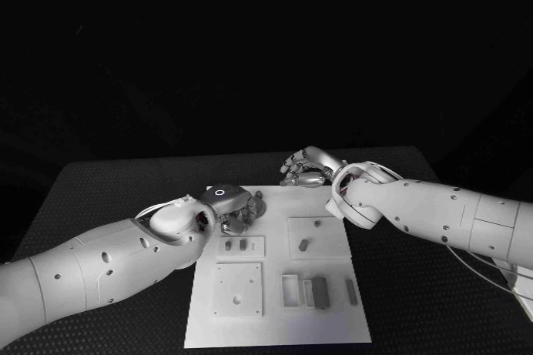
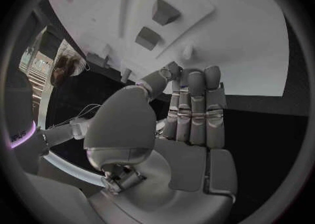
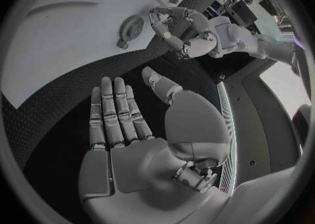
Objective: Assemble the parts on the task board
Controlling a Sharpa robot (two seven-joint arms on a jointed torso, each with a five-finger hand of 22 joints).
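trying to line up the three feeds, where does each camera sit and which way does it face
Head view: on the robot's head, looking down at the task board; both arms enter, left hand, right hand.
Left wrist view: behind the left hand, facing the board.
Right wrist view: behind the right hand, facing the board.
Shared: right wrist and head views both show the left hand.

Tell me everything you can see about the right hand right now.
The right hand is a silver, metallic-looking, many-fingered hand on a white arm. It hangs near the far edge of the task board, over the black table. In the right wrist view its palm is open, its fingers straight and close together, the thumb set apart. It holds nothing, and nothing is seen touching it.
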